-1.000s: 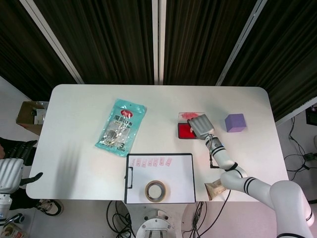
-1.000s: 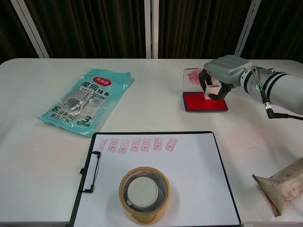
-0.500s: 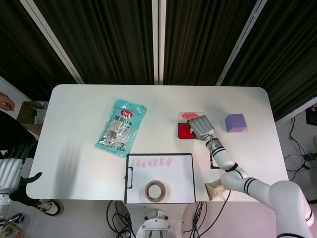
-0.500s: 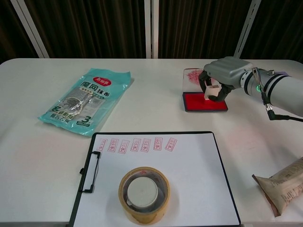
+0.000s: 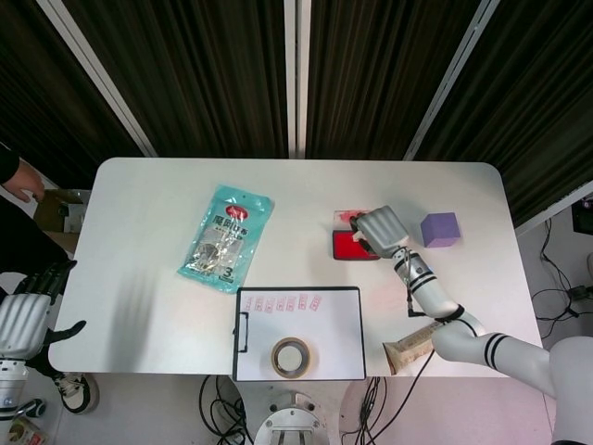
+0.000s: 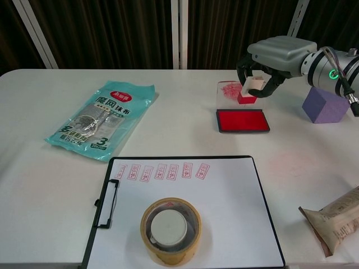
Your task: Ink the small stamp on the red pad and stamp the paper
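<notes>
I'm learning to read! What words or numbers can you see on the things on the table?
"3": the big number on the teal packet; its red oval label and large Chinese characters are too blurred to read surely.
Red stamp prints on the paper: too small to read.
Snack bag: print too small to read.
Small stamp in the right hand, red pad, tape roll, purple cube: no words visible.
</notes>
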`<move>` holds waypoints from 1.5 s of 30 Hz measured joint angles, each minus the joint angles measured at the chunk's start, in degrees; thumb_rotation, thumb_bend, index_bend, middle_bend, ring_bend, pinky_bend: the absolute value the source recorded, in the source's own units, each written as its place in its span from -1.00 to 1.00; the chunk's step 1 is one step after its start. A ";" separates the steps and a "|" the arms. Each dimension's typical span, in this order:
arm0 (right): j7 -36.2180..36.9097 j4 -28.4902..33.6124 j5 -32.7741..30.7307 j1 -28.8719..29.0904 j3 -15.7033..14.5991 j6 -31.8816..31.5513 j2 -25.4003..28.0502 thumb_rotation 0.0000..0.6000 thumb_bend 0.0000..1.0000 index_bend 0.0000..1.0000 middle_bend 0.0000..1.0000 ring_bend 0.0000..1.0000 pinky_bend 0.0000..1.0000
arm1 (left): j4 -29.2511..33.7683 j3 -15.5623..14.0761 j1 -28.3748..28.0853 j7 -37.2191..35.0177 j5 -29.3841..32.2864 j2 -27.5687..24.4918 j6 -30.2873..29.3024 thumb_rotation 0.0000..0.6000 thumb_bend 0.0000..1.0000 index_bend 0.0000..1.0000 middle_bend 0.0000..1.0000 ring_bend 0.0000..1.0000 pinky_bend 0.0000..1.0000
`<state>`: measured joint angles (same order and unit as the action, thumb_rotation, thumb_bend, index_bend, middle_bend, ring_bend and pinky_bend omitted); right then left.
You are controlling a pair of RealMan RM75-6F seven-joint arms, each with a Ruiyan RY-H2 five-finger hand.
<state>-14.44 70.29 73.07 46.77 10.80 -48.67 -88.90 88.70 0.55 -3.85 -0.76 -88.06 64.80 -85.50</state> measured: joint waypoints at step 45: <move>40.45 -36.35 52.28 8.16 -26.80 -34.71 -5.33 1.00 -0.02 0.97 0.62 0.91 1.00 | 1.40 0.51 -1.12 3.72 2.13 0.98 1.99 1.00 -1.00 -0.76 -0.71 -0.76 -0.51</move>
<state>26.01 33.93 125.35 54.93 -16.00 -83.38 -94.23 90.10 1.07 -4.97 2.96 -85.93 65.77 -83.51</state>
